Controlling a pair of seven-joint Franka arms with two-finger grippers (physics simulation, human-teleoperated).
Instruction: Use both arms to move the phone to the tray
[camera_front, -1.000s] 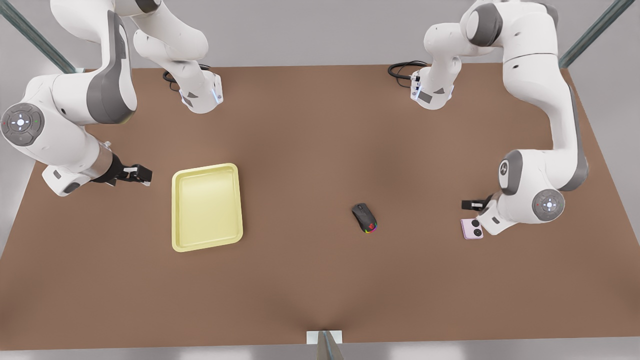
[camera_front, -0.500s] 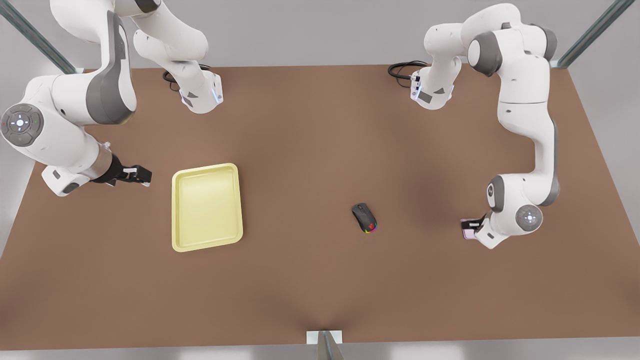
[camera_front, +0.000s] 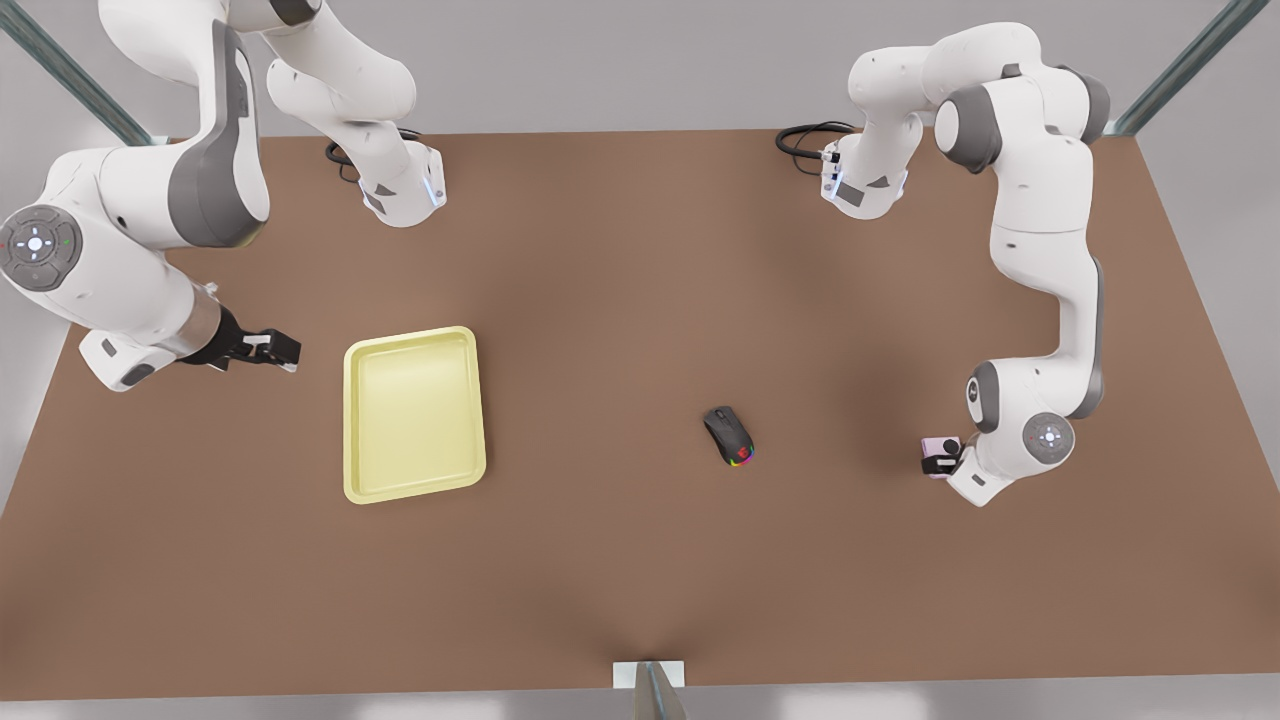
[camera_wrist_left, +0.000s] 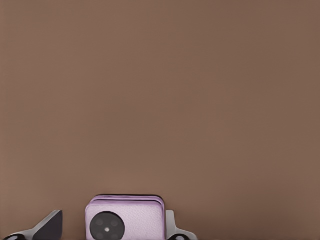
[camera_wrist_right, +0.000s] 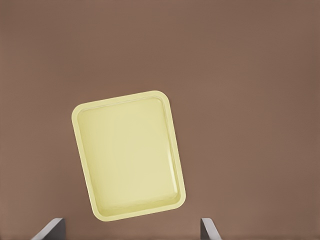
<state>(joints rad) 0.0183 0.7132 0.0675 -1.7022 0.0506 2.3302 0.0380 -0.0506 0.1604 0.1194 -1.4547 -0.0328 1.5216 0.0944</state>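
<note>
The phone (camera_front: 937, 444) lies flat on the brown table at the front view's right, a pale pink slab (camera_wrist_left: 125, 216) with a black circle on top. My left gripper (camera_front: 941, 463) is down at it, open, with one finger on each side (camera_wrist_left: 111, 227). One finger (camera_wrist_left: 171, 226) is close against the phone's edge and the other (camera_wrist_left: 50, 226) stands a gap away. The pale yellow tray (camera_front: 413, 412) lies at the front view's left. My right gripper (camera_front: 284, 351) hangs open just beyond the tray's outer side, and the tray (camera_wrist_right: 128, 155) shows below it with nothing in it.
A black computer mouse (camera_front: 730, 436) with rainbow lights lies mid-table between the tray and the phone. The two arm bases (camera_front: 402, 190) (camera_front: 862, 185) stand at the table's far edge with black cables beside them.
The left arm has come down and drawn in, bringing its gripper around the phone, which now shows less in the front view. The right arm has drifted slightly.
</note>
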